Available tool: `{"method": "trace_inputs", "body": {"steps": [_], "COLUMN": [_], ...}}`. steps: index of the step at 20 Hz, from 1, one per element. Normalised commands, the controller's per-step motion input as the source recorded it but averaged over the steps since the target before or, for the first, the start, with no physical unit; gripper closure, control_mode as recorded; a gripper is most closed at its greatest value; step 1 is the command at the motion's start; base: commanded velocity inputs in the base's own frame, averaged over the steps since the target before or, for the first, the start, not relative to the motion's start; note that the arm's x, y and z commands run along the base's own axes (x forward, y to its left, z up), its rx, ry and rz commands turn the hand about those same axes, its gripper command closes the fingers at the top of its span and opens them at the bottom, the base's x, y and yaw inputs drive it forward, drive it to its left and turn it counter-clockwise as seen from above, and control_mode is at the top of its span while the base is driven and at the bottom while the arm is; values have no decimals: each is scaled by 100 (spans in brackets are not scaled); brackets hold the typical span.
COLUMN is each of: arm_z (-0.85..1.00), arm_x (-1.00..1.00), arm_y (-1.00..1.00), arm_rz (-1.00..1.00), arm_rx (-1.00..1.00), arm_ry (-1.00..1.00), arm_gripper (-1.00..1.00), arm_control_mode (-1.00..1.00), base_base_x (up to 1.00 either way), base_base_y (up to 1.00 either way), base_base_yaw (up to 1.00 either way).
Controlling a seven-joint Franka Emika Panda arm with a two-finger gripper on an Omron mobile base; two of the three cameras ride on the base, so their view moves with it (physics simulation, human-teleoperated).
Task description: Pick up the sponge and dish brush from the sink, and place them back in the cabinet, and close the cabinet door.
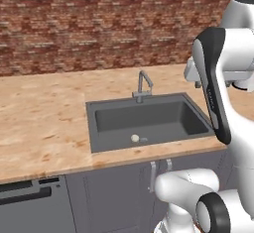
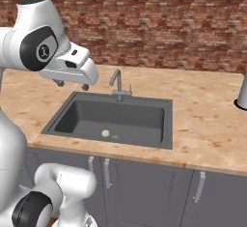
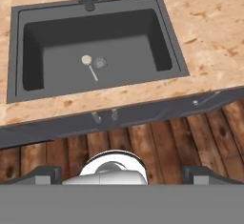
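Tool first: I see it wide open and empty, its two dark tips spread far apart at the bottom of my hand view, gripping nothing. It hangs high over the floor in front of the sink, well above table height, pointing down.

Nearest below me in the hand view are wooden floor planks, then the grey under-table doors with two slim handles side by side. Beyond them comes the front strip of the table, then the sink's dark rim.

On the sink floor lies the brush: a round cream head with a thin pale handle running toward the near side, flat on the bottom. Just beside the head, on its right in the hand view, sits the round grey drain. Both base views show the cream head near the front wall of the basin, well apart from my tool.

I cannot make out a sponge anywhere in the basin.

Farther back, the faucet stands at the middle of the rear rim. Behind it the table runs to a red brick wall.
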Motion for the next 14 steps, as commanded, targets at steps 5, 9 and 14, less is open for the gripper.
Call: {"method": "trace_inputs", "body": {"steps": [5, 9, 14], "arm_z": [0, 0, 0], "arm_x": [0, 0, 0], "arm_y": [0, 0, 0], "arm_rz": [0, 0, 0], "arm_rx": [0, 0, 0], "arm_ry": [0, 0, 0], "arm_gripper": [-100, -100, -100], "arm_control_mode": [100, 100, 100], "base_base_x": [33, 37, 37], "base_base_y": [37, 25, 21], "base_base_yaw": [0, 0, 0]}}
